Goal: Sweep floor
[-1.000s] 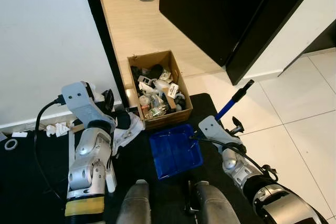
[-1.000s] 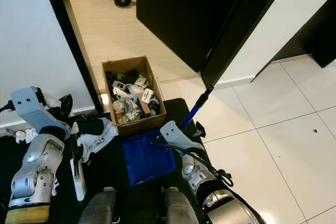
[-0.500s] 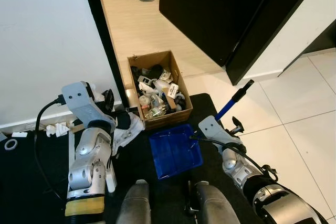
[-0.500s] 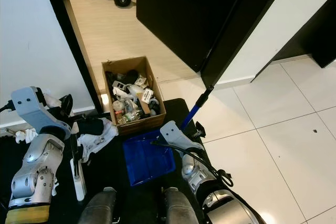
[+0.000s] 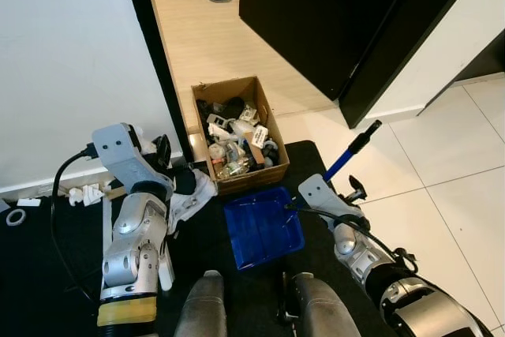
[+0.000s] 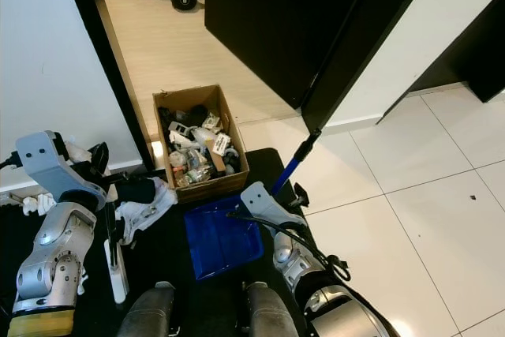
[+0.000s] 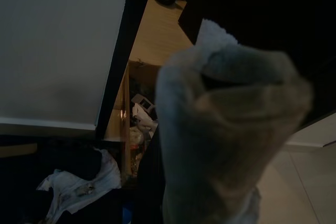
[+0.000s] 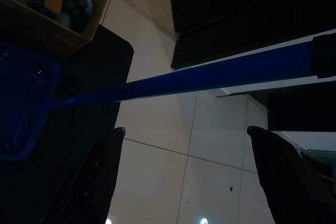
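Change: none visible across the last second; dustpan, arms and clutter keep the same places.
Dustpan [image 5: 263, 230]: blue, flat on the black mat [image 5: 47, 254], just beside the near edge of the cardboard box [image 5: 239, 133].
Handle [image 5: 352, 152]: blue, slanting up over the mat's right edge toward the white tiles.
Right hand [image 5: 353, 189]: fingers spread, apart from the handle.
Left hand [image 5: 163, 150]: near the mat's far-left edge, pinching a white cloth [image 7: 231, 129].
Meaning: sweeping appears paused; no brush stroke under way.
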Controlling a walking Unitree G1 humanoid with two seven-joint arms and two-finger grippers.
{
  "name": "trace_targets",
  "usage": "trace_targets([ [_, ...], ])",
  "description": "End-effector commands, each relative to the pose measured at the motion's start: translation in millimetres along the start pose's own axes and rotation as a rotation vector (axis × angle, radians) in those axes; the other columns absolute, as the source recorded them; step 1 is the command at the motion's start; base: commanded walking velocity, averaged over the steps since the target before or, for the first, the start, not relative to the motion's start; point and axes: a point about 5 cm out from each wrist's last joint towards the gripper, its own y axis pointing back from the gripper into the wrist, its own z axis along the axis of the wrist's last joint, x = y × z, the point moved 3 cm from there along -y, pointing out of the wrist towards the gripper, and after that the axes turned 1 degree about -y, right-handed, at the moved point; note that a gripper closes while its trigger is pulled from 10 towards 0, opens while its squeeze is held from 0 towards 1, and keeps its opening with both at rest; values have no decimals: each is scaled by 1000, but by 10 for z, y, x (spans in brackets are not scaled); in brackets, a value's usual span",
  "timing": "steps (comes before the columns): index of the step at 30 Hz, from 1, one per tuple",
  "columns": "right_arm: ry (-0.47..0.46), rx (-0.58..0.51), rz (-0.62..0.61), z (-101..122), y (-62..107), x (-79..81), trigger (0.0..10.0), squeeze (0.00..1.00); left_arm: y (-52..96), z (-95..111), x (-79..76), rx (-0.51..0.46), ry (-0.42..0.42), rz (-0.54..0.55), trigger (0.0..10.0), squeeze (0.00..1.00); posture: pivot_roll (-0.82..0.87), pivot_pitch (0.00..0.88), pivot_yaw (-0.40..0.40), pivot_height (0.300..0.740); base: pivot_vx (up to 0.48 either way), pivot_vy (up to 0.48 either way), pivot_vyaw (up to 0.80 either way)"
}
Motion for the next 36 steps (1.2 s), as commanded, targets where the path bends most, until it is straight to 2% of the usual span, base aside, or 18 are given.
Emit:
trace_targets([
  [1, 7, 35, 14, -120, 38, 29, 10000, 0, 29, -1, -6, -3, -7, 4, 10000, 0, 143, 208, -103, 740, 0, 0, 0],
  [36, 7, 37, 16, -124, 40, 33, 10000, 0, 23, -16, -1, 1, -3, 3, 10000, 0, 134, 207, -103, 740, 0, 0, 0],
])
